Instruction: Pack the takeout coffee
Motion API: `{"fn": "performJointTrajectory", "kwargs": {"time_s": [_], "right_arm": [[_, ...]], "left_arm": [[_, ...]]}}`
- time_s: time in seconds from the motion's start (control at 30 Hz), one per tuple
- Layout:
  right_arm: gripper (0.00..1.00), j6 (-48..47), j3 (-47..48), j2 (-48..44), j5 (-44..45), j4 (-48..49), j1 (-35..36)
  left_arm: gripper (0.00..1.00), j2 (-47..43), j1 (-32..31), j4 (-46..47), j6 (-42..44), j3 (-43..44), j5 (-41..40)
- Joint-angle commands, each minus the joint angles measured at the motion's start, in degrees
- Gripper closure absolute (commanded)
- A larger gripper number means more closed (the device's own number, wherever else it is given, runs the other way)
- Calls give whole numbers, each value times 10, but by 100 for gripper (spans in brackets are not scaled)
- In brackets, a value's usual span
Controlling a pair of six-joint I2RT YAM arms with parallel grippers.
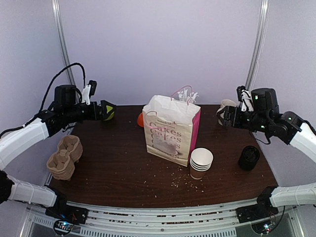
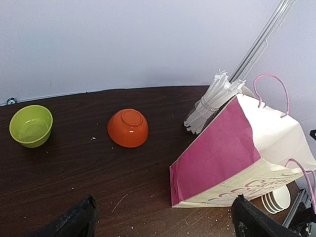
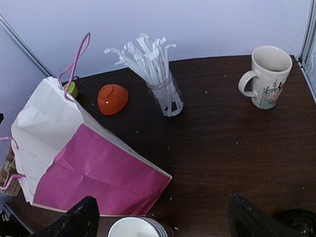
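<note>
Reference point: the paper bag (image 1: 170, 131), white with pink sides, standing upright mid-table. The takeout cups (image 1: 201, 163), a nested kraft stack with white interiors, stand just beside the bag's near right corner. The black lids (image 1: 249, 158) sit further right, apart from the cups. The left gripper (image 2: 163, 222) hovers well left of the bag, jaws spread wide, holding nothing. The right gripper (image 3: 160, 219) hovers well right of it, jaws likewise spread and empty. Behind the bag are an orange bowl (image 2: 128, 128), base up, a green bowl (image 2: 30, 125), and wrapped straws (image 3: 158, 74). A mug (image 3: 266, 76) stands right rear. Pulp carriers (image 1: 65, 157) lie far left.
</note>
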Motion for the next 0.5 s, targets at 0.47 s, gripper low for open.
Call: {"fn": "performJointTrajectory", "kwargs": {"time_s": [0.47], "right_arm": [[20,98,-80,23,-46,-74,94]], "left_arm": [[2,50,2,-2,9,27,23]]}}
